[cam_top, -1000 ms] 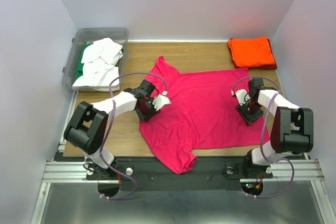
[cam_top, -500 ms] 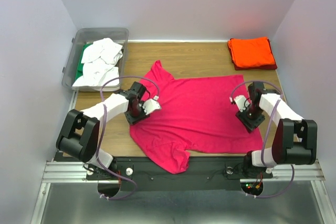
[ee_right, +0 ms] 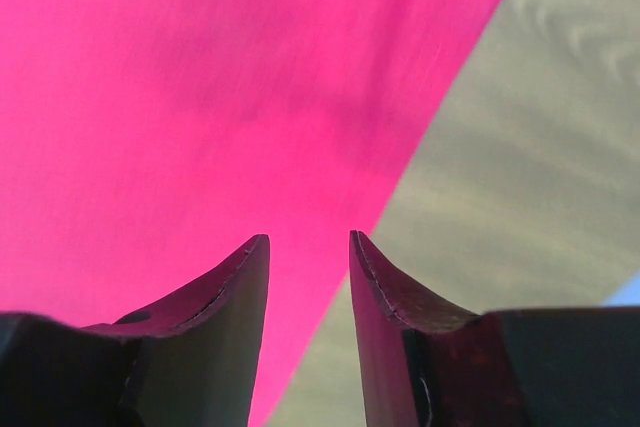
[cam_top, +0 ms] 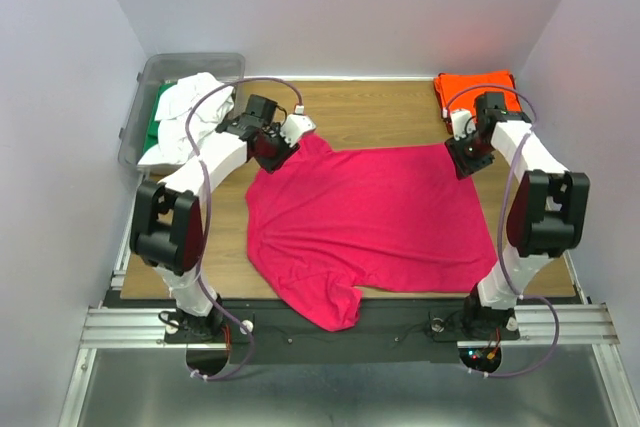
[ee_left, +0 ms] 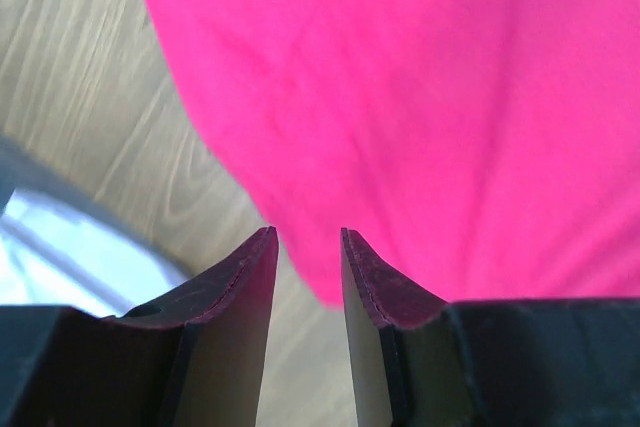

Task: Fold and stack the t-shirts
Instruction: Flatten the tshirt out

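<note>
Pink tee (cam_top: 370,217) is laid open and wrinkled across the middle of the surface (cam_top: 390,107), with one sleeve spilled over the near edge. Left tool (cam_top: 278,150) is placed at the tee's far left corner and right tool (cam_top: 464,159) at its far right corner. In the wrist views both tools are seen narrowly parted with nothing pinched: cloth border and bare wood are seen past the left tool's gap (ee_left: 307,237), and the tee's side edge past the right one's (ee_right: 309,239). Height above the cloth cannot be judged, as both views are blurred. Risks are judged as follows. Each tool is sited right on the cloth's border, so only wood or a thin hem may be caught on closing, and a corner would then be shed mid-fold. If one corner is gripped and the other missed, the tee would be dragged askew. The overhanging sleeve could be snagged on the edge, or the cloth pulled nearward by its weight. The folded orange tee (cam_top: 478,99) is just beside the right tool and could be knocked. The bin (cam_top: 135,132) is near the left arm, whose cable loop could be caught on it.
</note>
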Available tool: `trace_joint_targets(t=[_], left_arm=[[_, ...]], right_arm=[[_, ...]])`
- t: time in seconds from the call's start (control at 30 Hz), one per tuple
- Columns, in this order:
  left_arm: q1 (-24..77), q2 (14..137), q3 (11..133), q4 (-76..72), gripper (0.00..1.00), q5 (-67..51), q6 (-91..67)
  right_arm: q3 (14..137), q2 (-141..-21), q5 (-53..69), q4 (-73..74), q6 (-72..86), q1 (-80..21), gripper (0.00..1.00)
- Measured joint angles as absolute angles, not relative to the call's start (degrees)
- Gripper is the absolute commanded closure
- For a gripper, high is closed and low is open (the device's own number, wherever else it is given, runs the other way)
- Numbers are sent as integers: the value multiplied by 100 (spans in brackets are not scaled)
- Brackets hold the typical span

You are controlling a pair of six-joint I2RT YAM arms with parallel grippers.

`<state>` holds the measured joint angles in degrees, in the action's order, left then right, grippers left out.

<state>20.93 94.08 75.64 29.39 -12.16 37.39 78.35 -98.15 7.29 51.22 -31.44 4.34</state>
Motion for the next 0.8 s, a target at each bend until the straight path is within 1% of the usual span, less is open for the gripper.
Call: trace_joint_targets(t=[0.17, 0.3, 0.43, 0.53, 0.67, 0.8], left_arm=[[2088, 10221, 7524, 2589, 58, -1219, 3540], [2088, 10311, 7155, 2469, 59, -1219, 3516], [2088, 10304, 6766, 2379, 59, -1225, 3531], [2088, 10145, 6390, 2311, 60, -1304, 3603], [2128, 9644, 5774, 2571, 62, -1396, 3795], [2320, 9037, 5424, 3221, 62, -1664, 4110]], right_arm=[[7983, -10541, 720, 4644, -2882, 434, 59], [7647, -10621, 620, 4344, -2847, 434, 60], [7057, -10624, 434, 4128, -2886, 434, 62], [6637, -10300, 305, 3938, -3002, 434, 65], [5732, -9564, 69, 3736, -3277, 432, 67], [5048, -8833, -32, 4185, -3573, 434, 67]])
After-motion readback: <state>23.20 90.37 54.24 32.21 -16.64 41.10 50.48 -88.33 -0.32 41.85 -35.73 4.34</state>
